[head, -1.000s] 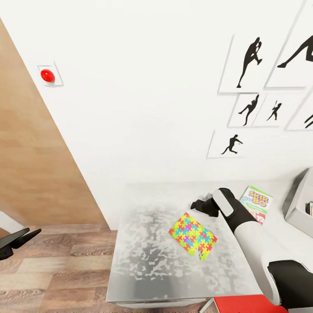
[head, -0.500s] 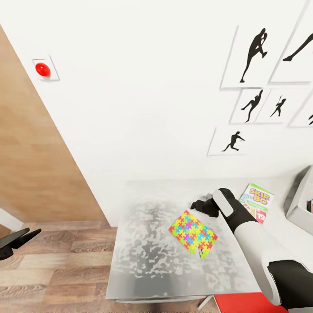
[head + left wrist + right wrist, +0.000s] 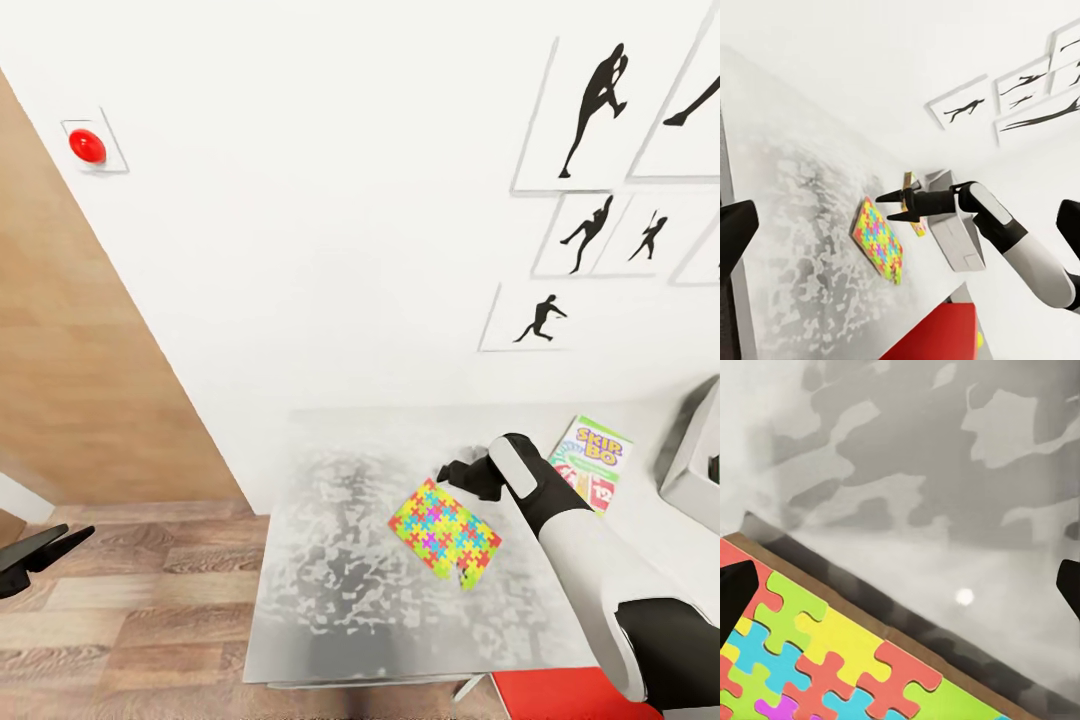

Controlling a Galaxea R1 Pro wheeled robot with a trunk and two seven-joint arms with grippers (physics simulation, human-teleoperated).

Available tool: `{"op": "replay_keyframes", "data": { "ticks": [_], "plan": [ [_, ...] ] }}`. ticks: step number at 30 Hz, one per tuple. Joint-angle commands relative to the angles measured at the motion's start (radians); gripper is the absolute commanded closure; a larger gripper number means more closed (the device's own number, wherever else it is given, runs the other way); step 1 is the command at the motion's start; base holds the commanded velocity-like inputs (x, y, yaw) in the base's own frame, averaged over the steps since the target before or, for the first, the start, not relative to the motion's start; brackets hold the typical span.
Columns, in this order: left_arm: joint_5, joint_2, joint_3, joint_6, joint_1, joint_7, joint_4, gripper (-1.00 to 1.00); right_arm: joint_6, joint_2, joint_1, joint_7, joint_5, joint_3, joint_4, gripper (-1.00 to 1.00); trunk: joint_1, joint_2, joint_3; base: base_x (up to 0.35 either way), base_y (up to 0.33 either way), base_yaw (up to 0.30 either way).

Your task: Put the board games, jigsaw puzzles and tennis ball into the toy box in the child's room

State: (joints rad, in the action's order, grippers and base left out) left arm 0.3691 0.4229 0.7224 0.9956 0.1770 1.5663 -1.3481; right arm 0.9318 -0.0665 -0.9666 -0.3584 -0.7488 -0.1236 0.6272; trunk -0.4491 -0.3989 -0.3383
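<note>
A robot's right gripper (image 3: pixel 452 472) hovers just above the far edge of a bright jigsaw puzzle (image 3: pixel 444 530) lying flat on the mottled grey-white counter (image 3: pixel 340 580), its dark fingers (image 3: pixel 891 199) spread apart and holding nothing. A Skip-Bo board game (image 3: pixel 591 462) lies flat to the right near the wall, and the grey toy box (image 3: pixel 690 470) sits beyond it. The left gripper (image 3: pixel 40 556) hangs over the wooden floor (image 3: pixel 130 620), fingers wide open and empty.
</note>
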Motion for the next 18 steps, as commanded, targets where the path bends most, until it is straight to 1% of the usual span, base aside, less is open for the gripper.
{"op": "replay_keyframes", "data": {
  "ticks": [1,7,18],
  "plan": [
    [-0.002,0.0,0.0,0.011,0.001,0.004,0.0,-1.0,0.004,-0.001,0.0,-0.007,0.001,-0.006,-0.001,-1.0,-0.001,-0.001,-0.003,-0.017,0.005,0.0],
    [-0.001,0.0,0.0,0.011,0.001,0.004,0.0,-1.0,0.006,-0.001,0.0,-0.007,0.0,-0.007,-0.001,-1.0,-0.001,-0.001,-0.007,-0.067,0.051,0.0],
    [-0.001,0.001,0.0,0.011,0.001,0.004,0.0,-1.0,0.005,-0.001,0.001,-0.008,0.0,-0.007,-0.001,-1.0,-0.001,-0.001,-0.007,-0.009,0.007,0.0]
  ]
}}
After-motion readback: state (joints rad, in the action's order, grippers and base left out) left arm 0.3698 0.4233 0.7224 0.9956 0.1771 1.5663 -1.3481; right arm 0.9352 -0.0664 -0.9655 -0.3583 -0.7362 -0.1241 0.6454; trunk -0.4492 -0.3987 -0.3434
